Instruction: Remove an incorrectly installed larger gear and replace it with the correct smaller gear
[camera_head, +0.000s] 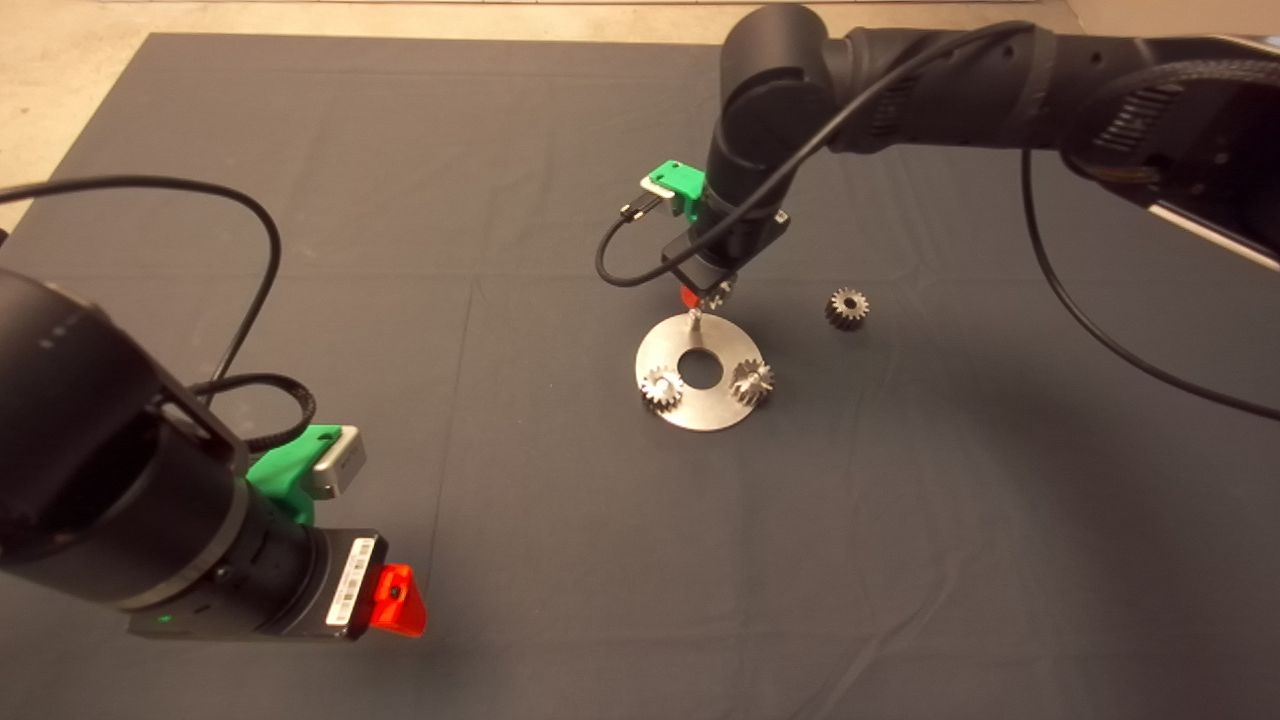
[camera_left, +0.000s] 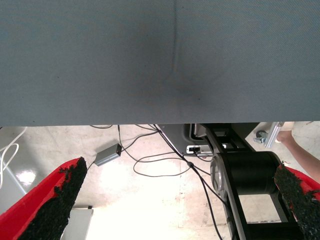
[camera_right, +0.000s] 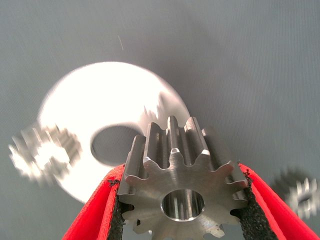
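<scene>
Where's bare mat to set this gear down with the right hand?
Free: the mat right of the plate, nearer than the loose gear; also the wide stretch between plate and parked left hand. Crowded: the plate, with two gears and pin, under the right hand gripping its held gear.

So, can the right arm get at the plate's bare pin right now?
Probably yes: the right gripper, shut on the larger gear, hangs just above the pin, which stands bare.

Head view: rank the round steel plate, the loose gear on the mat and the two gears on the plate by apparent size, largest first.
Steel plate.
Loose gear, left plate gear, right plate gear: too alike to rank.
</scene>
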